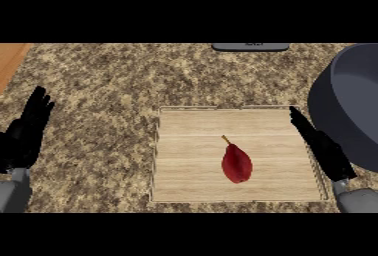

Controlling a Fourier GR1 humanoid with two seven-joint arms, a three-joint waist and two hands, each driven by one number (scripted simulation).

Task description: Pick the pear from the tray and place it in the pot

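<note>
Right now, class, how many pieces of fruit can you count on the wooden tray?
1. A single red pear lies near the centre of the wooden tray, stem pointing to the far side. Nothing seems to be hidden.

A speckled granite counter (103, 85) bears a dark flat object (249, 46) at its far edge.

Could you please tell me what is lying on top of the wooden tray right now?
Only the red pear lies on the tray, stem pointing away from the robot. The open right hand covers part of the tray's right rim, so that strip cannot be seen.
</note>
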